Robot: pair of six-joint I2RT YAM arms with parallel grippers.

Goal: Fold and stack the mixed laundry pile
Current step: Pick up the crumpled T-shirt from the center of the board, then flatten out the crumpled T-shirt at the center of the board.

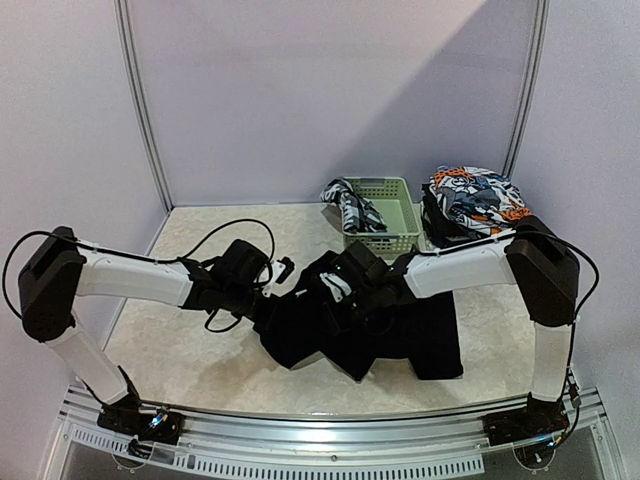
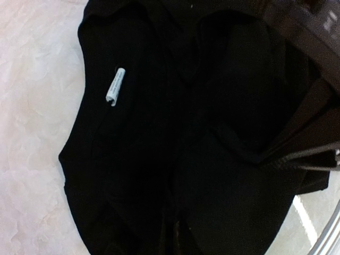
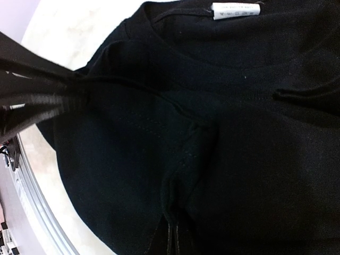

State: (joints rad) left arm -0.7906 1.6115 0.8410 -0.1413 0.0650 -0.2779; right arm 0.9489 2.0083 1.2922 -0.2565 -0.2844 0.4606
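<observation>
**Two-arm handling of one garment.** The black T-shirt is lying rumpled at the centre of the bench, its ribbed neckline and white neck label facing up, so it is being worked apart from the other laundry. The left pincer is meeting the shirt's left edge, and in the right wrist view its fingers are appearing drawn together on a thin hem. The right pincer is sitting fully closed over the shirt's upper middle, with a ridge of black cloth running into it at the bottom of its own view. Holding two nearby points at once is probably serving to tension and spread the fabric before a fold. A black-and-white patterned garment is hanging over the rim of the pale green basket at upper centre, apparently awaiting its turn. The orange-blue-white printed pieces are sitting heaped at upper right, seemingly the stack being built.
</observation>
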